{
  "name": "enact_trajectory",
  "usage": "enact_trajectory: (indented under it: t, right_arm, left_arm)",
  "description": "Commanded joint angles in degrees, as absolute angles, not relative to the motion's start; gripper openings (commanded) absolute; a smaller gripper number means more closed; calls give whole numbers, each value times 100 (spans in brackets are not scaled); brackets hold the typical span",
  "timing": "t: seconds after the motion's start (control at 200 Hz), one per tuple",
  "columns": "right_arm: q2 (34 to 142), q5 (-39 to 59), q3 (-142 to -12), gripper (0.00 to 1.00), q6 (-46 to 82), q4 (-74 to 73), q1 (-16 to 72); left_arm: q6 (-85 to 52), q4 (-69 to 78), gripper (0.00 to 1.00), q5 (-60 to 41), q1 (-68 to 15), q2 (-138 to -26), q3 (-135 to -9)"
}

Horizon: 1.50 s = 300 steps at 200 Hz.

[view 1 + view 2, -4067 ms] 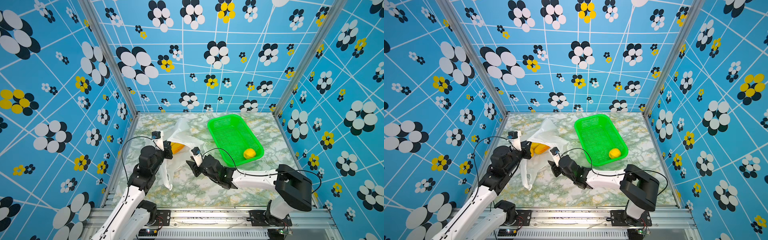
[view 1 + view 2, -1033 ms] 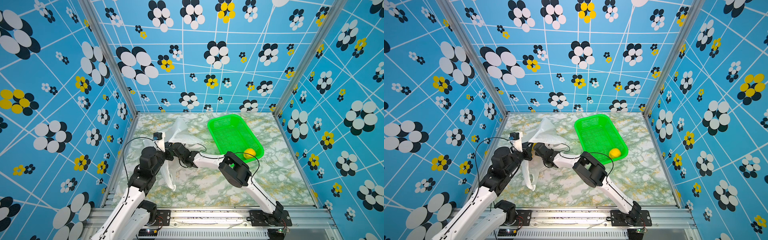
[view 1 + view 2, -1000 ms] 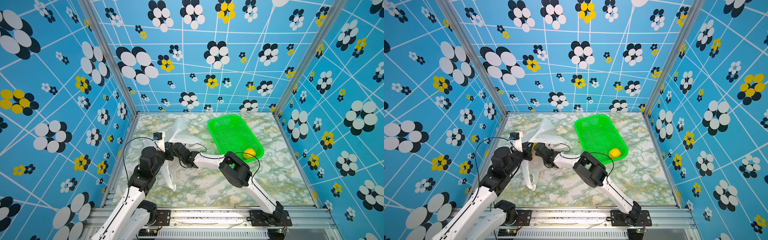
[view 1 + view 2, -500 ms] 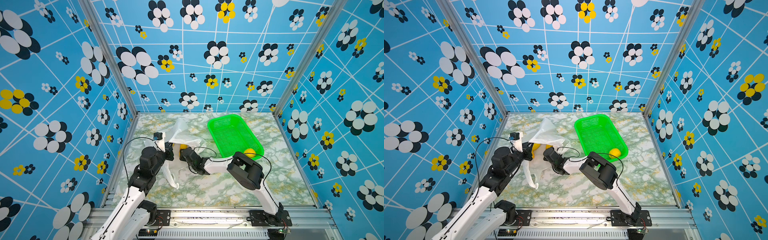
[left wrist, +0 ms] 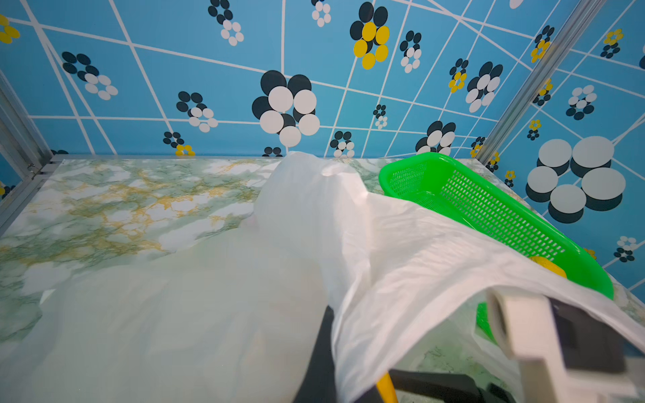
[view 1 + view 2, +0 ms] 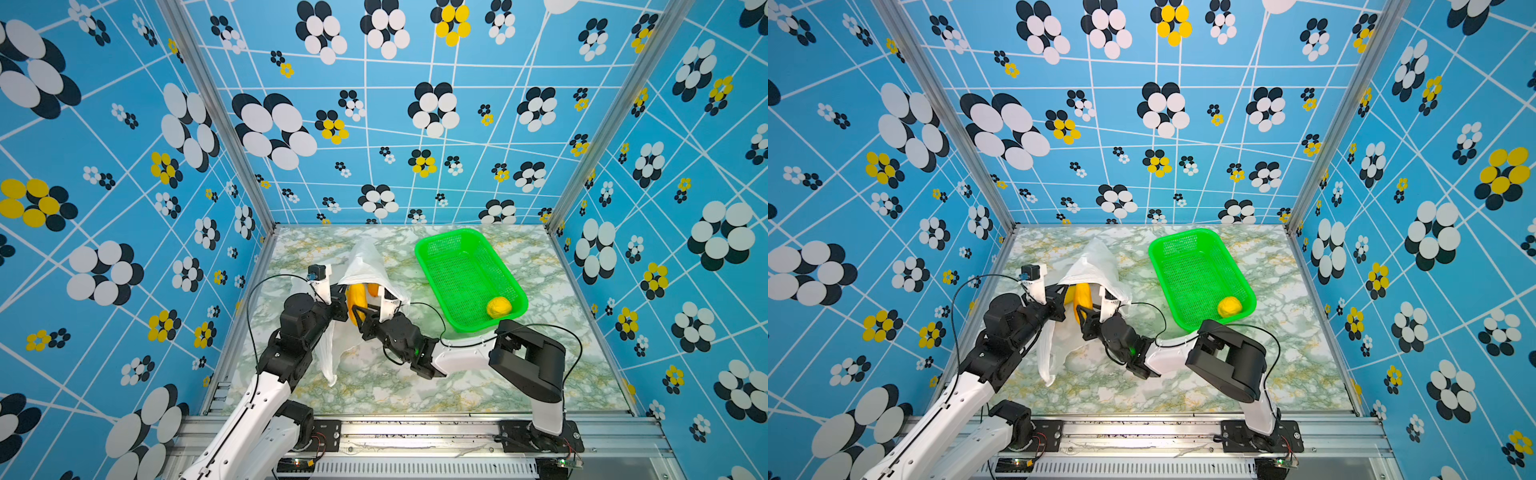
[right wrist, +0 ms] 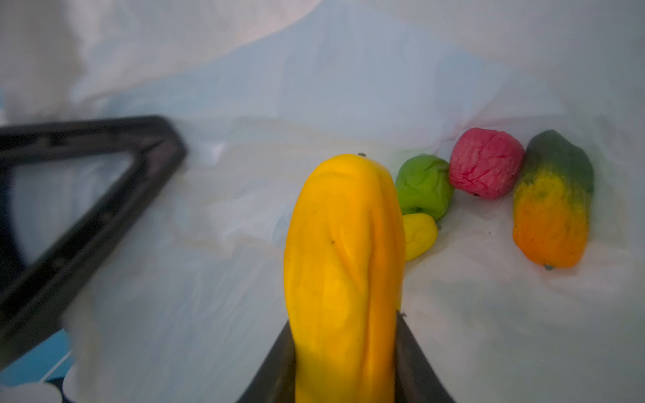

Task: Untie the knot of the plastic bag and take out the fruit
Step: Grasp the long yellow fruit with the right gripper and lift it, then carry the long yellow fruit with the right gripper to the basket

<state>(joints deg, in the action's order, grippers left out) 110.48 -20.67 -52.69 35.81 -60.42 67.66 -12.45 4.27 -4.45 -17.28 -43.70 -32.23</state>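
The white plastic bag [image 6: 365, 266] [image 6: 1096, 262] lies open at the left middle of the table. My left gripper [image 6: 338, 303] [image 5: 330, 324] is shut on the edge of the bag's mouth and holds it up. At the mouth, my right gripper [image 6: 362, 312] [image 7: 345, 349] is shut on a long yellow fruit [image 6: 356, 300] [image 7: 345, 261]. Deeper inside the bag lie a green fruit [image 7: 424, 185], a pinkish-red one [image 7: 485, 162], a green-orange one [image 7: 551, 202] and a small yellow one [image 7: 419, 233]. The knot does not show.
A green mesh basket [image 6: 432, 249] [image 6: 1163, 249] stands at the back right with one yellow fruit [image 6: 498, 307] in its near corner. The right arm's elbow [image 6: 528, 357] sits in front of the basket. Patterned walls close in three sides of the table.
My right gripper has turned and moved a little at the bag's mouth with the yellow fruit, and its elbow has swung right. The left gripper has kept its hold.
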Motion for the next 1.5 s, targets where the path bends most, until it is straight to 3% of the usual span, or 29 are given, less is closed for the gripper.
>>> enact_trajectory:
  t: [0.0,0.235,0.37,0.54,0.695,0.855,1.095,1.494]
  right_arm:
    - [10923,-2014,-4586,25,2446,-7788,6972]
    - [10505,-1844,-4129,23,1672,-7577,7013]
    - [10783,-1824,-4273,24,1973,-7505,7011]
    - [11279,-1548,-5255,16,2553,-6042,7014]
    - [11452,-1344,-5531,17,2921,-5672,7009]
    - [10853,-1333,-5428,13,2919,-4726,7098]
    - [10045,-1172,-4804,13,2723,-4620,7409]
    - [7997,-912,-4654,13,1478,-3167,7471]
  left_arm:
    - [-1248,435,0,-334,-1772,-4356,-3222]
    - [-1217,403,0,-283,-1770,-4499,-3300]
    - [-1243,300,0,-327,-1779,-4480,-3332]
    - [-1247,391,0,-232,-1770,-4440,-3288]
    - [-1230,198,0,-275,-1771,-4695,-3544]
    - [-1213,90,0,-179,-1769,-4833,-3592]
    - [-1312,-5,0,-114,-1774,-4662,-3367]
    - [-1370,44,0,-144,-1770,-4573,-3248]
